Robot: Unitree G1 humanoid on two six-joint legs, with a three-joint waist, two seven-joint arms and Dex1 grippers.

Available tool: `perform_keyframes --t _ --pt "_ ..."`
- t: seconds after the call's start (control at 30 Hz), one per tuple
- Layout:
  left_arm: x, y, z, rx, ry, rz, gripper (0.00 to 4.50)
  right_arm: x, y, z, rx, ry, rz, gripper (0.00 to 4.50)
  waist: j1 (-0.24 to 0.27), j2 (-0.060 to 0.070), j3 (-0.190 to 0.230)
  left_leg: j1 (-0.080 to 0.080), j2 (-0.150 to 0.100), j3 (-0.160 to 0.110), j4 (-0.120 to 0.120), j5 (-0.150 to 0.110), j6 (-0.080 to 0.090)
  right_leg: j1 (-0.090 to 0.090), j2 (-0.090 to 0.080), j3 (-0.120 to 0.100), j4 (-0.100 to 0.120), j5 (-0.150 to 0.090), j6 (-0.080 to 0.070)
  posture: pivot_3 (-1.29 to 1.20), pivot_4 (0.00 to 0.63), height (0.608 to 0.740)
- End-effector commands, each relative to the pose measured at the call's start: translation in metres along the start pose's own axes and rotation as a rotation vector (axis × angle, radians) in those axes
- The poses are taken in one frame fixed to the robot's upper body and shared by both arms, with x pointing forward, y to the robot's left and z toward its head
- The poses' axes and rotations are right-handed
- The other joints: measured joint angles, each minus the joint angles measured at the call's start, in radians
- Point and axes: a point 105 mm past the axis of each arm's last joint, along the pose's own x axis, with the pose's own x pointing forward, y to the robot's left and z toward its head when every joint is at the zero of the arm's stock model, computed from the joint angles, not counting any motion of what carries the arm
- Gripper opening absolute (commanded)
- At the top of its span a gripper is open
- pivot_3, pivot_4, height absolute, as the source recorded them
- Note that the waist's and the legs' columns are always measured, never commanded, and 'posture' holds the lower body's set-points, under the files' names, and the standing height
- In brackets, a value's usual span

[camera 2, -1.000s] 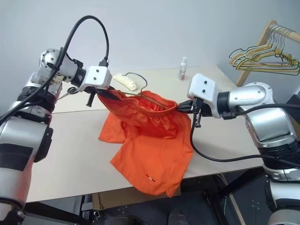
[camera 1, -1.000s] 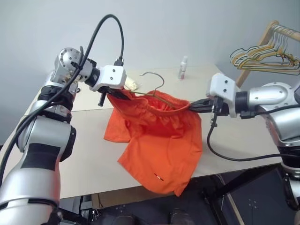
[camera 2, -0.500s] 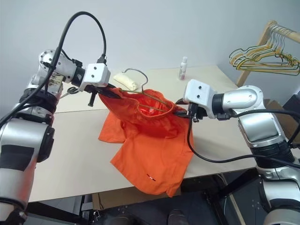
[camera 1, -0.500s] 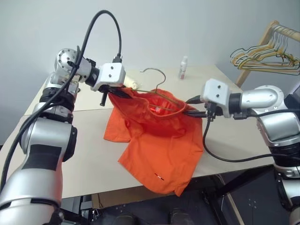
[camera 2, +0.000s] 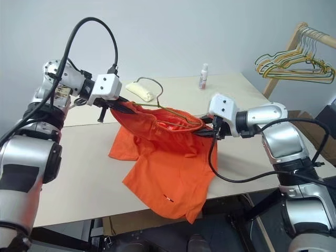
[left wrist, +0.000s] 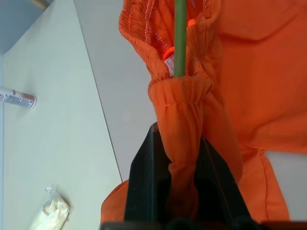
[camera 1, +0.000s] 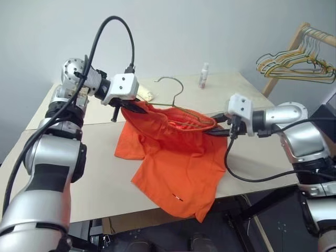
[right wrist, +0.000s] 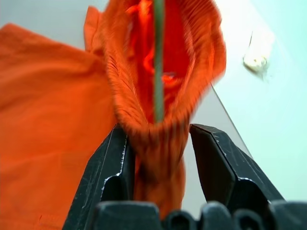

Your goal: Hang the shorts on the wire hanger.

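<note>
Two grippers flank the shorts point(camera 1: 173, 157): the left gripper point(camera 1: 137, 107) is clamped on the waistband's 10 o'clock end, while the right gripper point(camera 1: 216, 126) has parted jaws straddling the 3 o'clock end. Ungripped, that side could slip off the wire hanger point(camera 1: 176, 100). The waistband's long axis runs 10-to-3 above the table point(camera 1: 79, 173), legs trailing toward 6, hook toward 12.
</note>
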Motion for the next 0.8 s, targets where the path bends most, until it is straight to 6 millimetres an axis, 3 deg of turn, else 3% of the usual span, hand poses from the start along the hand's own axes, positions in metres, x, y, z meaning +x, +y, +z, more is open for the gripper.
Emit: perform_keyframes --t 0.03,0.4,0.5,0.63,0.77,0.8 --pt "-0.005 0.009 0.013 0.053 -0.025 0.037 0.00 -0.007 -0.010 0.020 -0.008 -0.080 -0.022 2.12 0.000 0.000 0.000 0.000 0.000 0.000 0.000 0.000 0.000 0.000 0.000 0.000 0.000 0.000 0.000 -0.02 0.000 0.740" --pt "0.004 0.004 0.013 0.054 -0.039 0.005 0.00 -0.001 0.000 0.024 -0.028 -0.104 0.037 2.12 -0.001 0.000 0.000 0.000 0.000 0.000 0.000 0.000 0.000 0.000 -0.001 0.000 0.000 0.000 0.000 -0.03 0.000 0.740" --pt "0.006 0.004 0.013 0.056 -0.040 -0.001 0.00 -0.001 0.001 0.024 -0.029 -0.101 0.044 1.55 -0.003 0.000 0.000 0.000 0.000 0.000 0.000 0.000 0.000 0.000 -0.001 0.000 0.000 0.000 0.000 -0.03 0.000 0.740" --pt "0.006 0.004 0.013 0.061 -0.043 0.006 0.00 -0.001 0.004 0.023 -0.037 -0.101 0.054 0.17 -0.006 0.000 0.000 0.000 0.000 0.000 0.000 0.000 0.000 0.000 -0.001 0.000 0.000 0.000 0.000 -0.03 0.000 0.740" --pt "0.005 0.004 0.011 0.055 -0.049 0.012 0.00 -0.002 0.004 0.023 -0.030 -0.104 0.044 0.05 -0.010 0.000 0.000 0.000 0.000 0.000 0.000 0.000 0.000 0.000 -0.001 0.000 0.000 0.000 0.000 -0.03 0.000 0.740" --pt "0.005 0.003 0.011 0.054 -0.054 0.013 0.31 -0.002 0.004 0.023 -0.028 -0.104 0.041 0.05 -0.012 0.000 0.000 0.000 0.000 0.000 0.000 0.000 0.000 0.000 -0.001 0.000 0.000 0.000 0.000 -0.03 0.000 0.740"
